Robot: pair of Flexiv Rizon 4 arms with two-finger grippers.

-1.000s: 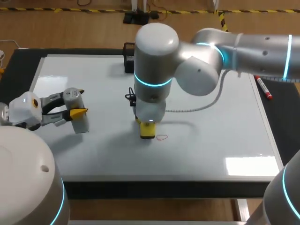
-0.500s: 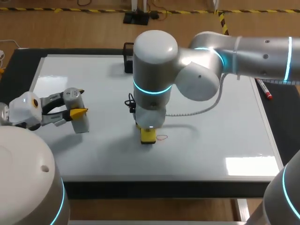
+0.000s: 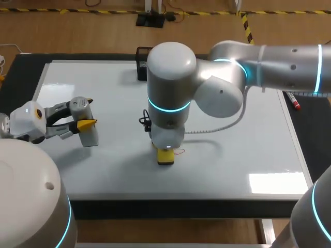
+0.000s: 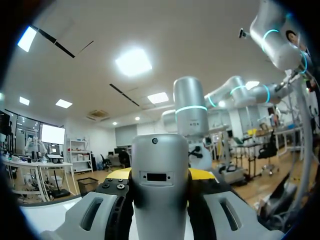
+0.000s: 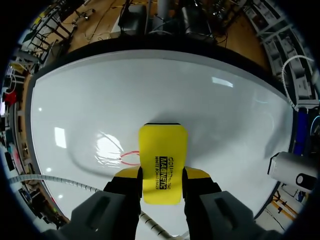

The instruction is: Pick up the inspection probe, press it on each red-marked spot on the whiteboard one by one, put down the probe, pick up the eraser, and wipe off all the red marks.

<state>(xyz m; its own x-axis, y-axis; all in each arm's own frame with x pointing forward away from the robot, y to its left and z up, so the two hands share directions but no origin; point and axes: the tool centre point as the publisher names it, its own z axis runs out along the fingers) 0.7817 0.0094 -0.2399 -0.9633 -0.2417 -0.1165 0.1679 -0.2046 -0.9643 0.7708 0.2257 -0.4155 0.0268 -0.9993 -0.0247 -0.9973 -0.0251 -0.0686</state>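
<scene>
The eraser is sliding toward the lower edge of the frame and is now sitting just left of the red mark, at lower centre of the whiteboard; a second ago it was lying a little higher. The mark is still showing, so the wiping is looking unfinished. The right gripper is pinching the eraser from both sides. At the frame's left, the left gripper is staying put, clamping the probe

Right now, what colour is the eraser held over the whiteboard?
Bright yellow with black print. The eraser shows best in the right wrist view.
</scene>
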